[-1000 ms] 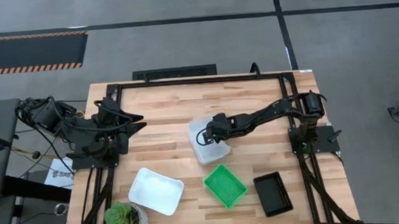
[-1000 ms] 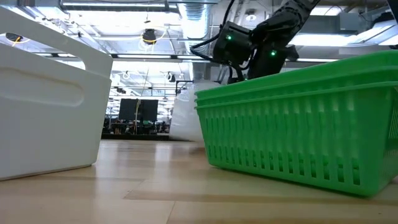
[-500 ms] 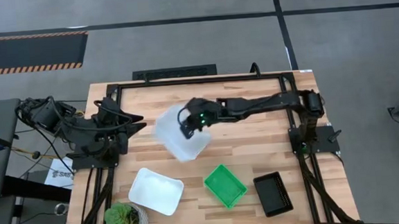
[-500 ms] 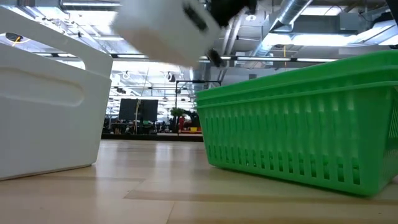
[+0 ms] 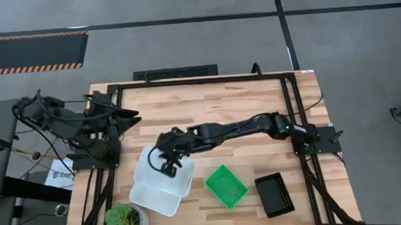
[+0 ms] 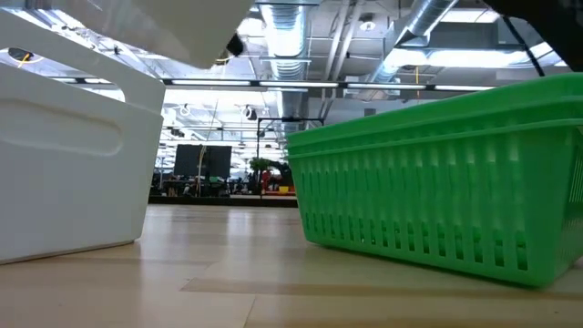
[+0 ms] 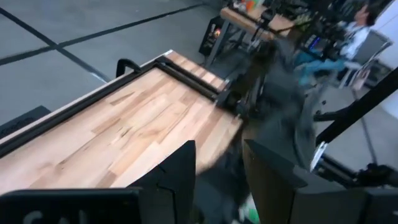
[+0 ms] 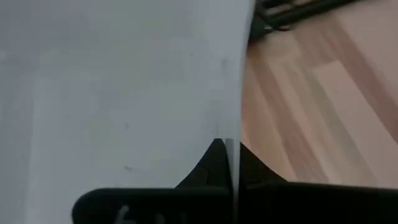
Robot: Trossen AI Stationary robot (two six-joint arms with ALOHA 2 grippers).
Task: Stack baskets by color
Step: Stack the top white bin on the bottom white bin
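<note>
My right gripper reaches across the table and is shut on a white smooth-walled basket, held above a second white basket that rests bottom down near the front left. In the low view the held basket hangs over the resting one. A green mesh basket and a black mesh basket stand on the table toward the front right. My left gripper waits open at the table's left edge, with nothing between its fingers. My right gripper pinches the white basket's thin wall between its two fingers, one on each face. The fingers come slanting down from the table's right side. The basket is lifted clear of the table and tilted, over the other white basket.
A round potted green plant stands at the front left corner beside the resting white basket. Bare wooden tabletop spans the middle and far part. A black frame rail runs along the far edge.
My right gripper has lifted the white basket off the table's middle, rolled its wrist, and carried the basket toward the left and near edges. The basket now hangs over the other white basket.
</note>
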